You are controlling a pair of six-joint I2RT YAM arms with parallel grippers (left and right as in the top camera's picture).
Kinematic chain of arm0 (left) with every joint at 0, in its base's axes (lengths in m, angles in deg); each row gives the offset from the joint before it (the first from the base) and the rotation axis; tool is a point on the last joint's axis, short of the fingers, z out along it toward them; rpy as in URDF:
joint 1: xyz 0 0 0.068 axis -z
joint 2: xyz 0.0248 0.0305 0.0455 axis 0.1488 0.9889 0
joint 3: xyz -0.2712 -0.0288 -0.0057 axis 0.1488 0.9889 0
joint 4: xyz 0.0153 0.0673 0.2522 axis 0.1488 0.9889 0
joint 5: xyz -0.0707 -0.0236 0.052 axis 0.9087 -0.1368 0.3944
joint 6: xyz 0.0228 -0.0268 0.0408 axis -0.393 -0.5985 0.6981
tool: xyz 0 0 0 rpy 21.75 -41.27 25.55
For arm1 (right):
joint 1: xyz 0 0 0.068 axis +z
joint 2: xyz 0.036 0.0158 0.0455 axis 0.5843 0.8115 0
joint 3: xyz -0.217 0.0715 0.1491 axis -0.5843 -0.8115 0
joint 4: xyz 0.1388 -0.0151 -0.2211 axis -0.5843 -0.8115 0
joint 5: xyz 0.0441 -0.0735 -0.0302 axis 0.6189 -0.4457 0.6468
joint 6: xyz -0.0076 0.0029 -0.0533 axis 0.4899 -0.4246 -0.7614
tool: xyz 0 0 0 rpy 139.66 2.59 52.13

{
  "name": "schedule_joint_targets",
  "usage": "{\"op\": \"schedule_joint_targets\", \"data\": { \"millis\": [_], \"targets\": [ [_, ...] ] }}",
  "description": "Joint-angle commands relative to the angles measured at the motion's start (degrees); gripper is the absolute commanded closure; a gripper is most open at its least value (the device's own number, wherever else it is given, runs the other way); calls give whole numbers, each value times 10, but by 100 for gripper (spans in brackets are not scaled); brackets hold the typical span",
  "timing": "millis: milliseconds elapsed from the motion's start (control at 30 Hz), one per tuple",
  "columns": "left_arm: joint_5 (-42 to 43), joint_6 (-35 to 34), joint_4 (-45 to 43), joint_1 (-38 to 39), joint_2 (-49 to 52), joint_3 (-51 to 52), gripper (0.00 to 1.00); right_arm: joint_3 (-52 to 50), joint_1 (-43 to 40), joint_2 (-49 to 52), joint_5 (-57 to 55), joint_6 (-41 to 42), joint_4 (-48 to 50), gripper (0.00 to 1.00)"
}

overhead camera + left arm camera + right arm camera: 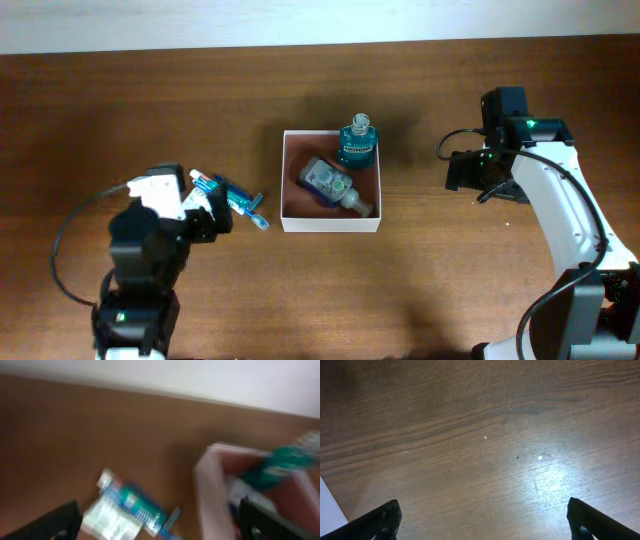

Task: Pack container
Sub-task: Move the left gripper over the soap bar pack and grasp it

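Left pincer (157, 521) is gaping open beside the toothpaste (132, 501), just left of the container (330, 226); it's risking an off-centre, slipping grab.

Brown wooden table (400, 290) bears container (330, 224) and teal tube (232, 196).

Overhead: table (450, 290) is viewed straight down from high up, full width covered, wall (300, 20) seen as a strip along the top edge. Left wrist view is set low and oblique, aimed across the wood toward the wall, blurred. The toothpaste tube (131, 501) and container (205, 485) are caught close, both also covered overhead. Right wrist view is pointed down at wood grain from close range, so only tabletop is shared with overhead
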Motion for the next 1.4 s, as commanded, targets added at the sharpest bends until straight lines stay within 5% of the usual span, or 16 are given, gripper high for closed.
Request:
{"op": "schedule_joint_targets", "data": {
  "millis": [0, 367, 633, 1367],
  "targets": [
    [-128, -162, 27, -4, 77, -2, 1, 4, -3, 2, 3, -4, 0, 1],
    [-104, -225, -21, -4, 295, -2, 2, 4, -3, 2, 3, -4, 0, 1],
    [-91, -225, -43, -4, 331, -2, 27, 4, -3, 2, 3, -4, 0, 1],
    [-92, -225, -137, -4, 402, -2, 25, 4, -3, 2, 3, -4, 0, 1]
  ]
}}
